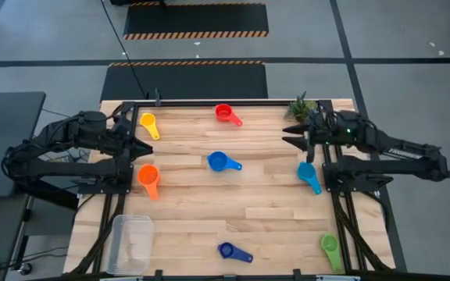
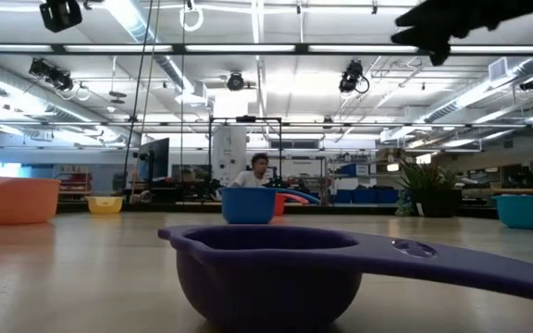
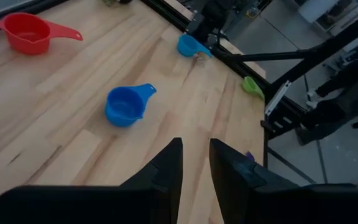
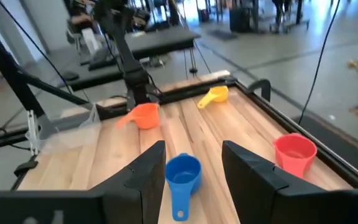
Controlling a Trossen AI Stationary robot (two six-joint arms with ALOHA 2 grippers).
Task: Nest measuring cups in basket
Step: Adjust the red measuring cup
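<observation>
Seven measuring cups are seen scattered over the wooden surface (image 1: 248, 199), none nested yet; the clear basket (image 1: 130, 243) waits empty at the near left corner. The blue cup (image 1: 222, 162) lies mid-surface, between both claws and apart from each. The left claw (image 1: 146, 147) is held released over the left edge, between the yellow cup (image 1: 148, 122) and orange cup (image 1: 148, 177); the right claw (image 1: 288, 133) is partly open. Light, stiff, slick plastic is expected, so rim or handle would be pinched.

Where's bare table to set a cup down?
Widest bare stretch: between the blue cup and the dark blue cup, running from the basket to the green cup. Tighter at both side edges, near the left gripper and right gripper.
</observation>
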